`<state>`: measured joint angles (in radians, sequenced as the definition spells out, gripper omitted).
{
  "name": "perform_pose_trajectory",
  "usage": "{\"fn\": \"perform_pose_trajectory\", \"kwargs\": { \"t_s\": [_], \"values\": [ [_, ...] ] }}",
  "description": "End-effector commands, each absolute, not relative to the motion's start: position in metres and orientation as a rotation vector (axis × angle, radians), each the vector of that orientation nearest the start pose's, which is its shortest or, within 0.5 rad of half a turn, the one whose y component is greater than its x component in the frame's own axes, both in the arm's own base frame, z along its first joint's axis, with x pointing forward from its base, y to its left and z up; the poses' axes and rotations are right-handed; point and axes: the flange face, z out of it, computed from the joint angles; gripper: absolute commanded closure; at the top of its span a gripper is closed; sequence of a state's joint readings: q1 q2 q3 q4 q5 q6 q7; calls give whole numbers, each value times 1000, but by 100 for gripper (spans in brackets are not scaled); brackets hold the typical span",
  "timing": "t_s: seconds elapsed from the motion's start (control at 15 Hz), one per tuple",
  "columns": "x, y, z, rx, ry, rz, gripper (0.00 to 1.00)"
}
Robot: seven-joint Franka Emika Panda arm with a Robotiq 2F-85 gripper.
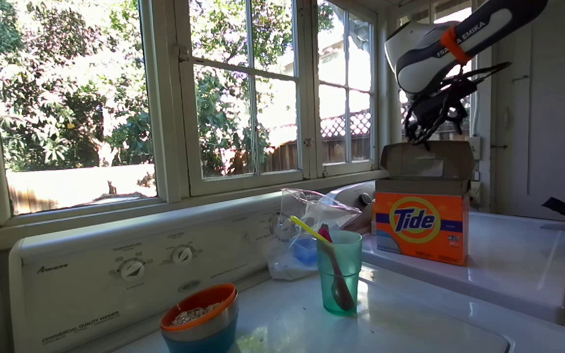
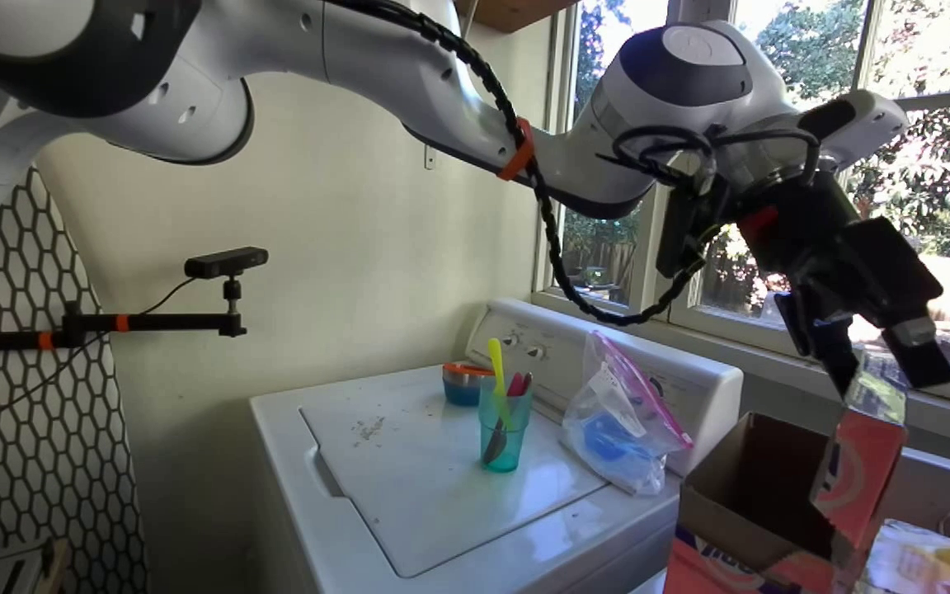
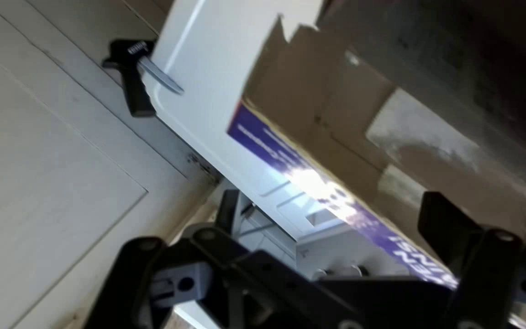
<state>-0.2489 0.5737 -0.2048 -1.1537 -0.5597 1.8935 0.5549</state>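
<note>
Gripper closest in wrist view, fingers spread, nothing held, right at the raised lid of the box; contact can't be told. Box on white tabletop, looks already opened; no grasp on lid yet.

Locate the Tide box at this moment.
The Tide box stands on the right in both exterior views, right of the clear plastic bag, its raised lid near the jaws.

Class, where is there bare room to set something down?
Mostly bare: the washer lid between green tumbler and front edge; the adjoining appliance top between Tide box and front edge. Crowded: along the washer console, with zip bag and orange-rimmed bowl; above the Tide box, the open gripper.
</note>
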Motion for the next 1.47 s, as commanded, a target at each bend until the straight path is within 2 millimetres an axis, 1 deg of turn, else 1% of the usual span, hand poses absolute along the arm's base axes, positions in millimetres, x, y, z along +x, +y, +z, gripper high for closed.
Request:
{"fn": "perform_pose_trajectory", "kwargs": {
  "t_s": [0.0,0.07,0.27,0.4,0.47,0.53,0.6,0.8,1.0,1.07,1.13,1.2,1.4],
  "values": [
    [680,-327,496,2355,-966,466,0],
    [683,-328,494,2373,-954,514,0],
    [689,-329,493,2438,-839,731,0],
    [686,-331,488,2460,-856,742,0],
    [685,-329,488,2475,-827,784,0],
    [685,-323,491,2494,-772,834,0],
    [686,-315,493,2520,-725,857,0],
    [683,-271,501,2591,-506,972,0],
    [673,-229,508,2644,-274,1031,0],
    [669,-222,507,2659,-215,1050,0],
    [669,-209,505,2674,-120,1053,0],
    [667,-201,503,2689,-40,1056,0],
    [668,-176,488,2736,200,1045,0]
  ]
}}
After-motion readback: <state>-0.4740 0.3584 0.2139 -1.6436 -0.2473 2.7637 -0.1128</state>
